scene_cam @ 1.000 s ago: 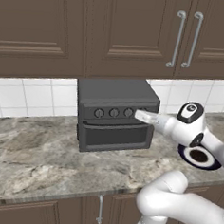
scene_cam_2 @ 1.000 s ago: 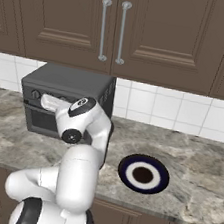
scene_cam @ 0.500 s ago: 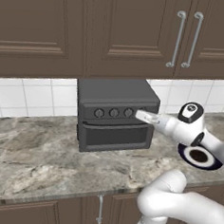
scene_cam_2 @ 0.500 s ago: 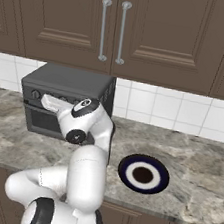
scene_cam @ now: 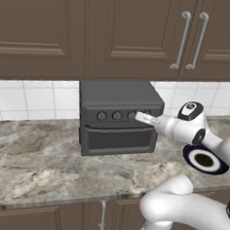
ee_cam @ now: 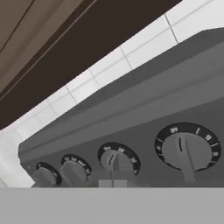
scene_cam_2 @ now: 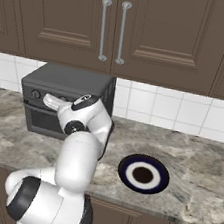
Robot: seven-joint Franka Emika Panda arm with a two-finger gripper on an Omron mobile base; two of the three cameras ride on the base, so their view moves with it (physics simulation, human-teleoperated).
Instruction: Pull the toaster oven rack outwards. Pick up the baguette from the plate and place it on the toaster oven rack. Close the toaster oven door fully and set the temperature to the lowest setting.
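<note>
Jaws (scene_cam: 139, 117) fully shut, holding nothing, tip at the toaster oven's (scene_cam: 119, 98) knob row (ee_cam: 118, 160). Toaster oven door (scene_cam: 117, 139) closed. Risk: closed tip slips off the small knob, or turns the wrong one.

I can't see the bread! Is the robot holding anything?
Nothing visibly held: the end effector is shut, up against the oven's knobs. The plate has no bread.

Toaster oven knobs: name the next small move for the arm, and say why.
Probably ease the jaws forward onto the knob directly ahead and turn it toward its low end. The toaster oven door looks shut and the plate carries no bread, so only the temperature seems left. The closed jaws sit at the knob row; which knob sets temperature cannot be read.
</note>
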